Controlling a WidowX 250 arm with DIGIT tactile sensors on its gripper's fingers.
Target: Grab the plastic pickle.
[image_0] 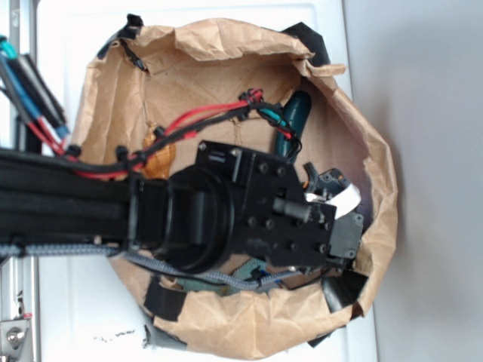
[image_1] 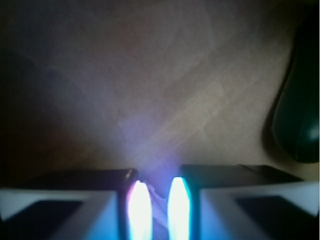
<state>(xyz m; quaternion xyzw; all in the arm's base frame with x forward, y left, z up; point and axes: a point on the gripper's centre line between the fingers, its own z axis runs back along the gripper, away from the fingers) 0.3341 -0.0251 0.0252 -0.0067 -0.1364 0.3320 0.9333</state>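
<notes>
Glossy dark green plastic pickle, judged light, stiff and slippery, is seen right of the nearly clenched, empty pincer; mid-length grasping is advised.

Crumpled brown paper bag lay open on white tabletop, black tape patches along its rim. Orange seashell sat inside, partly hidden. Teal mesh cloth glimpsed.

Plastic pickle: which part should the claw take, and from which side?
Probably the middle of the plastic pickle, closing across its narrow width from above. It is a smooth, rounded oblong lying on the brown paper, and the ends would likely slip. The claw sits off to its side, nothing between its fingers, so it must shift over first.
</notes>
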